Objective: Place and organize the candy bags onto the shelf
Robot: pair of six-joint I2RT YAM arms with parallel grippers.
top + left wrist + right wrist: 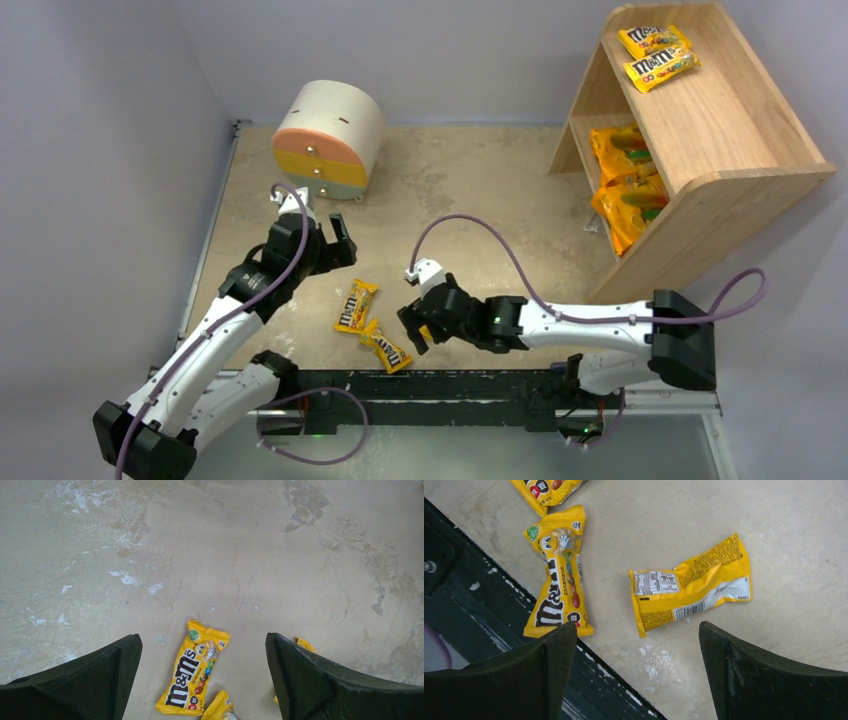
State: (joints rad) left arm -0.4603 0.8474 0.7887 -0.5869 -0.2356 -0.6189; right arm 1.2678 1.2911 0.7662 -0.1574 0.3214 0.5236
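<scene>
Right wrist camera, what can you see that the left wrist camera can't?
Only the right wrist view shows the black rail and a packet lying label-side up. Only the left wrist view shows one flat M&M's packet whole, logo up. Both show yellow packets on the tan table, with the left gripper and right gripper each open in its own view.

Brown "m&m's" logo on the flat yellow packet and the twisted packet.

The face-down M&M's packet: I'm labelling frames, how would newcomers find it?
Near the front edge of the table, three yellow packets lie by the open right end effector. The packet beneath it shows a barcode and white text panel, not the brown logo.
</scene>
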